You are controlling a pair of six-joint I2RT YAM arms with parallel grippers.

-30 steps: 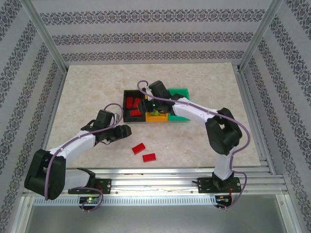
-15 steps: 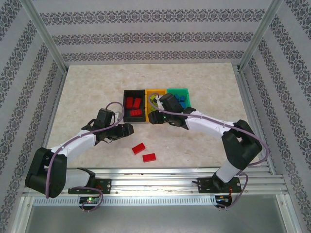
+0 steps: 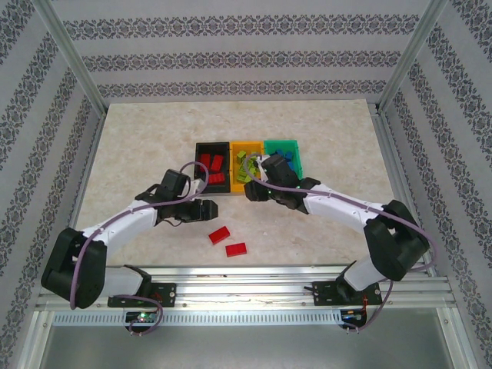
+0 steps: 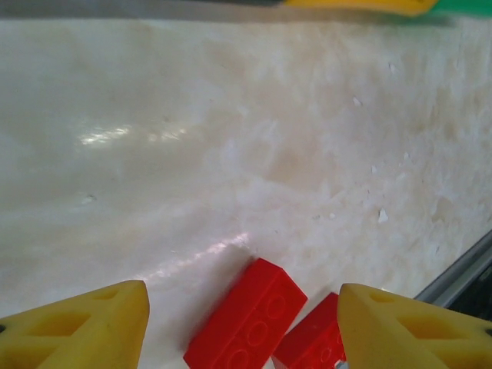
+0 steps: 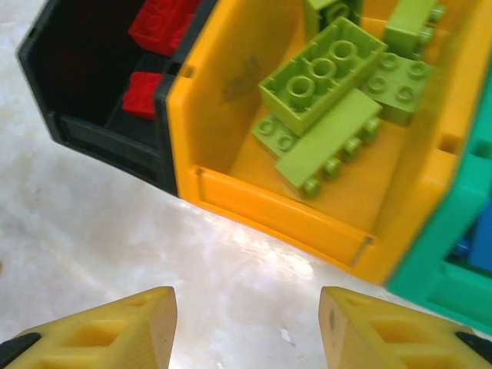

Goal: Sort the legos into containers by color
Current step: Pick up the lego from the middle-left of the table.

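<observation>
While my left tool (image 3: 206,209) hangs over the worktop (image 4: 231,154) with its jaws apart and nothing between them, a red lego (image 4: 246,327) lies flat just below the gap, framed by the yellow wedge-shaped fingertips (image 4: 108,323). A second red lego (image 4: 311,342) lies just beside it, toward my right finger. Both are glossy rectangular plastic with round studs on top. The worktop is pale, marbled and shiny, with streaks of glare.

My right tool (image 3: 252,192) is also spread and empty, low over bare worktop just in front of the bins. The orange bin (image 5: 269,207) is straight ahead of it, with smooth moulded walls and an open top. It holds a loose heap of lime legos (image 5: 323,73), studs up or tilted. The black bin (image 5: 100,138) touches its left side and holds red bricks (image 5: 157,23). The green bin (image 5: 438,277) sits against its right side, with blue legos (image 3: 286,157) inside.
</observation>
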